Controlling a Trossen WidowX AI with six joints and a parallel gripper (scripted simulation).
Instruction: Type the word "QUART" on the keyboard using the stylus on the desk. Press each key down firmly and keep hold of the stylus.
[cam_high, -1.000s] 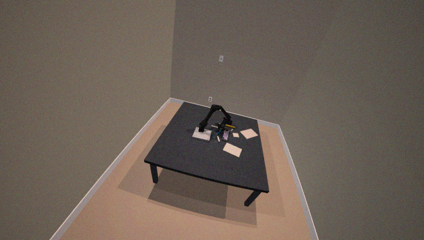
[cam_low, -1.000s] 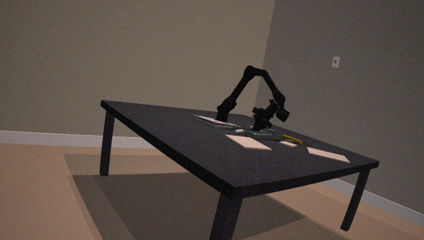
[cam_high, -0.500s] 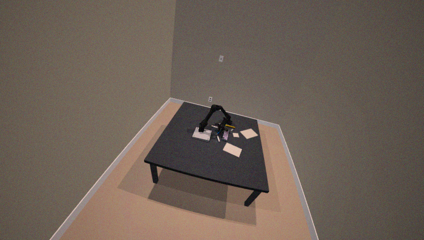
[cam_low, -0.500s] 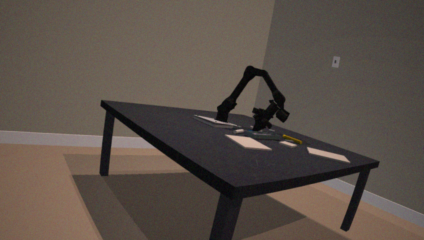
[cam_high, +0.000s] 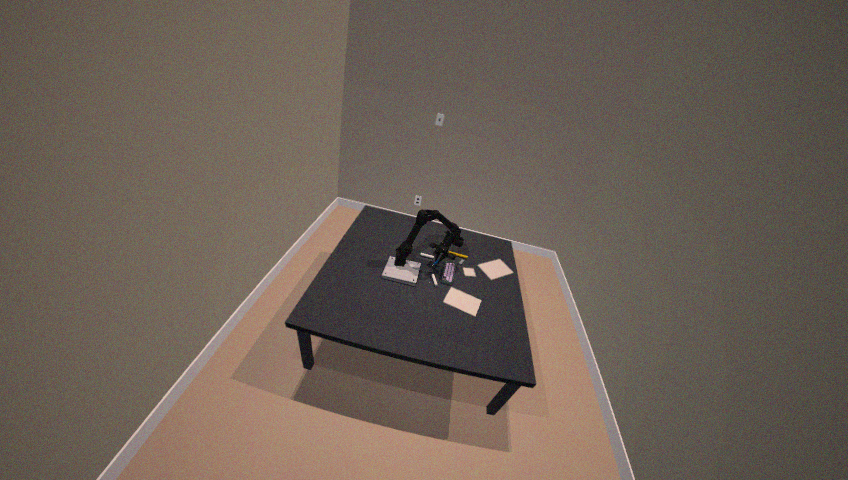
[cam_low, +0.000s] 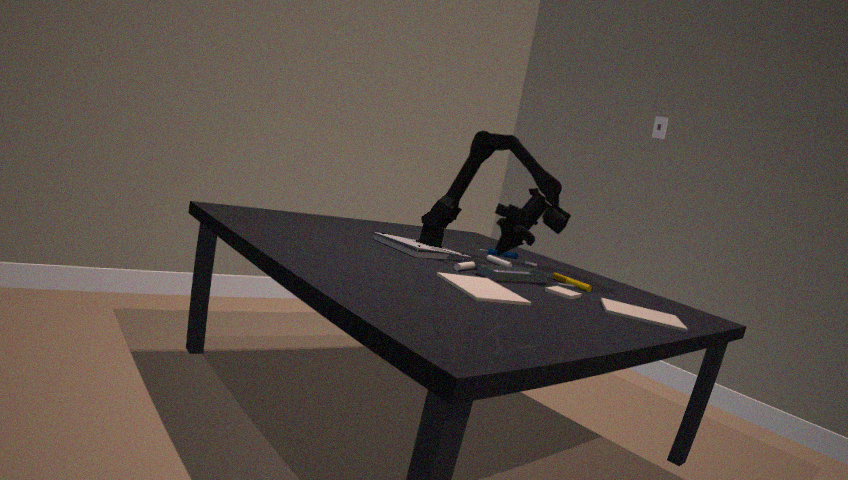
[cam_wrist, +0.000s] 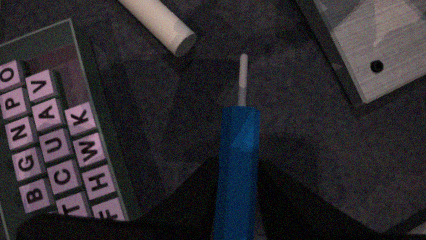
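My gripper (cam_high: 439, 256) (cam_low: 501, 250) (cam_wrist: 237, 167) is shut on the blue stylus (cam_high: 436, 262) (cam_low: 507, 254) (cam_wrist: 239, 195). In the wrist view the stylus's thin pale tip points up the picture, away from the fingers. In the exterior view the stylus looks nearly level, low over the desk; whether it touches the desk I cannot tell. The keyboard (cam_high: 448, 272) (cam_low: 514, 275) (cam_wrist: 32, 44) lies to the left of the stylus in the wrist view, with pink lettered keys. The U, A and T keys show, T partly covered by a finger. I cannot see Q or R.
A white cylinder (cam_high: 427, 255) (cam_low: 498, 260) and another (cam_high: 434, 279) (cam_low: 464, 266) lie near the keyboard. The arm's metal base plate (cam_high: 401, 272) (cam_wrist: 395, 45) is on the other side. A yellow rod (cam_high: 456, 254) (cam_low: 572, 281) and pale flat sheets (cam_high: 462, 301) (cam_high: 495, 269) lie beyond the keyboard.
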